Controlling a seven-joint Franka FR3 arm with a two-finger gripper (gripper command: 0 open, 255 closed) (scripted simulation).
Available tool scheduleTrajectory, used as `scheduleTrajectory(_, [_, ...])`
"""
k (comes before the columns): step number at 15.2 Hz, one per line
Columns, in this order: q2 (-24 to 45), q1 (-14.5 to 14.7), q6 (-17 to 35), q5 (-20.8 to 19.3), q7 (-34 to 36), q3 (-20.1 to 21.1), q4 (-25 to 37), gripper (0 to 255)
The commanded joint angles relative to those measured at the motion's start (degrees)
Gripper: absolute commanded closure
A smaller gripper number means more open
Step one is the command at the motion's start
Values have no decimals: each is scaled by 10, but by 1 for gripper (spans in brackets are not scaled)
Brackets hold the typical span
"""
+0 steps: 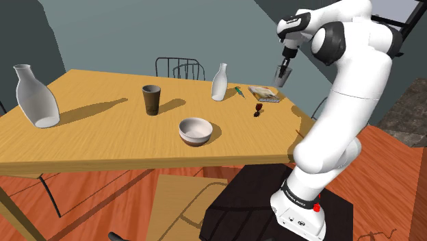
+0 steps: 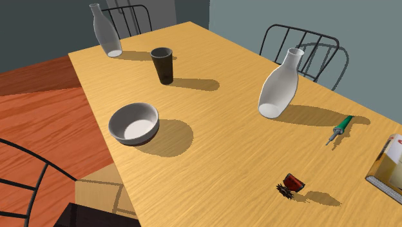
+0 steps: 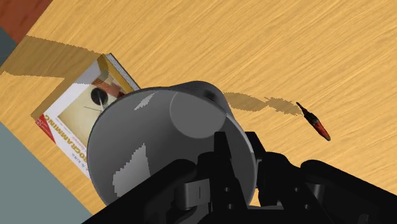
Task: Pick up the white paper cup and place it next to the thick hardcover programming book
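1. Jaws are clasping the grey cup (image 3: 159, 127). In the wrist view the gripper (image 3: 236, 149) is pinching it between its two black fingers, and the cup is hanging over the table (image 3: 267, 44), partly covering the book (image 3: 67, 118). A small red tool (image 3: 316, 122) is lying well apart from both.
2. In the shoulder view the gripper (image 1: 285, 65) is carrying the cup (image 1: 282, 74) in the air above the book (image 1: 265, 94), which is lying near the table's far corner. A pale bottle (image 1: 220, 82) is standing nearby.
3. In the second exterior view the book (image 2: 390, 169) is sitting at the right edge. Bare wood is lying between it, the green-handled tool (image 2: 341, 127) and the red tool (image 2: 291, 184).
4. The step in hand looks like the lowering. Doing it well likely means sliding sideways off the cover first, onto that bare wood. Then the arm should be descending straight, with the cup level. It should be letting go only once the base is resting flat, just beside the book and not on it.
5. White lettering is running along a red strip on the book's cover, but it is too slanted to read with confidence.
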Motion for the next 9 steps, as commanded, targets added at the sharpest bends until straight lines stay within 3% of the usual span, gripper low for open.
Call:
scheduleTrajectory(1, [27,-21,-8,19,-32,-8,31,255])
scheduleTrajectory(3, [48,-39,-15,34,-52,-12,57,255])
scheduleTrajectory(9, [48,-36,31,35,-52,-10,10,255])
